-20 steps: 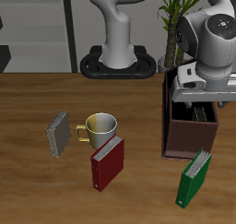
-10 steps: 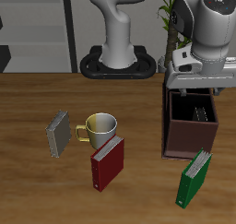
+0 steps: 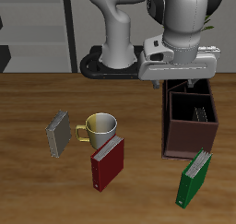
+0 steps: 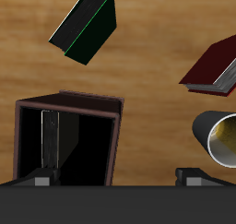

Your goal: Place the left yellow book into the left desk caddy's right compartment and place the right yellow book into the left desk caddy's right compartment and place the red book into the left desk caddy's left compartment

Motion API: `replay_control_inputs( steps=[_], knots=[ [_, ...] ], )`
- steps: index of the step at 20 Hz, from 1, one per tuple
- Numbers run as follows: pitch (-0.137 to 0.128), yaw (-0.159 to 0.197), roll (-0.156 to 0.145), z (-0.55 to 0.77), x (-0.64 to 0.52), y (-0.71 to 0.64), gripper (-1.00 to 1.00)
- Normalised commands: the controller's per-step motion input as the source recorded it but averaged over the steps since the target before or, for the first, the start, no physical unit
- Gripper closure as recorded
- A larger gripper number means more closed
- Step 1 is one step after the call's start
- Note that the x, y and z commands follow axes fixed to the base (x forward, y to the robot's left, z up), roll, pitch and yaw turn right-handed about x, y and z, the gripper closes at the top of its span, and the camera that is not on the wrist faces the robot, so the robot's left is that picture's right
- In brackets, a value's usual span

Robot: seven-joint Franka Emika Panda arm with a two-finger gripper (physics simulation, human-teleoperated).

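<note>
A dark red book (image 3: 107, 162) and a grey striped book (image 3: 58, 133) are seen lying well apart from the gripper (image 3: 178, 84); the dark caddy (image 3: 189, 124) stands just below it.

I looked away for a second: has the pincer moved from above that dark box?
Yes. The pincer has risen and drifted sideways off the left desk caddy, toward the mug, which has stayed put.

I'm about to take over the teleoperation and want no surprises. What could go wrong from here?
The remaining grey book and the red book both lie close to the mug, the red one almost touching it; reaching for either might knock the mug. The green book leans right in front of the caddy, so a low approach could topple it. One thin book already stands in a compartment; a second dropped in may jam against it.
</note>
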Motion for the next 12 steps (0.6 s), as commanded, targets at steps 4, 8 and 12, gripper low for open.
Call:
replay_control_inputs(
  steps=[4, 8, 12],
  knots=[
    [-0.046, 0.025, -0.006, 0.1, 0.06, -0.6, -1.0],
    [-0.021, -0.018, 0.049, 0.1, 0.1, -0.81, -1.0],
    [-0.018, 0.012, -0.122, 0.05, 0.12, -0.89, -1.0]
  ],
)
